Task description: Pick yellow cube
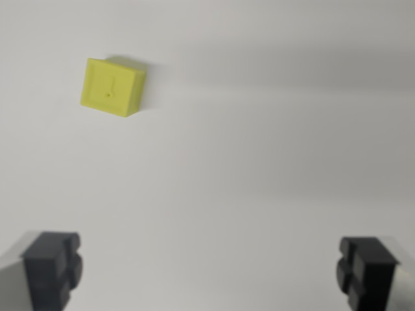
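The yellow cube [111,87] sits alone on the white tabletop [259,162], far toward the wrist view's left and well above my gripper [209,272], slightly rotated so its edges run askew to my fingers. Nothing is between my fingers [52,265]; they stand wide apart, empty, one on each side below the cube and to its right (only their dark pads show). To grasp well, I judge I must shift toward the cube, centre it between the pads, turn to match its flat faces, then descend.

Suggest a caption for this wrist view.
Open hand above a white table, yellow cube lying upper left.
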Robot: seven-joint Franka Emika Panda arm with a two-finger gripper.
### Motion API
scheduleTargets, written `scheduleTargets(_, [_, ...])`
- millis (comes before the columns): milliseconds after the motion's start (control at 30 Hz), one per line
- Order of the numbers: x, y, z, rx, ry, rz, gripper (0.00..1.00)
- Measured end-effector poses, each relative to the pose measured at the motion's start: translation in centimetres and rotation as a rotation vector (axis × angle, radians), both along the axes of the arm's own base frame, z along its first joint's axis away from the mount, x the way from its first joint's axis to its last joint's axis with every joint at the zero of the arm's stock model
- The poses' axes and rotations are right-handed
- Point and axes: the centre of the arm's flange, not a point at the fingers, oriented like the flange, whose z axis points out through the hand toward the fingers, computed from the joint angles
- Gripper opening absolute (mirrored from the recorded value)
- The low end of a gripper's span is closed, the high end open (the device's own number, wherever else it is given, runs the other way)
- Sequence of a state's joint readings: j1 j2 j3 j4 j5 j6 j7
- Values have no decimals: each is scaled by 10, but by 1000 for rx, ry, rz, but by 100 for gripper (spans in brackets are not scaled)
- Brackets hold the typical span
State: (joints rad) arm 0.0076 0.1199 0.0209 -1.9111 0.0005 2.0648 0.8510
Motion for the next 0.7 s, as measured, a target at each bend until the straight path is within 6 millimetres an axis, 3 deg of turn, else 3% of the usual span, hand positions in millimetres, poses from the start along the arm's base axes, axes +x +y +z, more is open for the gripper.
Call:
scheduleTargets(267, [1,3,-3,1,2,-9,100])
scheduleTargets(700, [6,17,-35,1,5,-36,100])
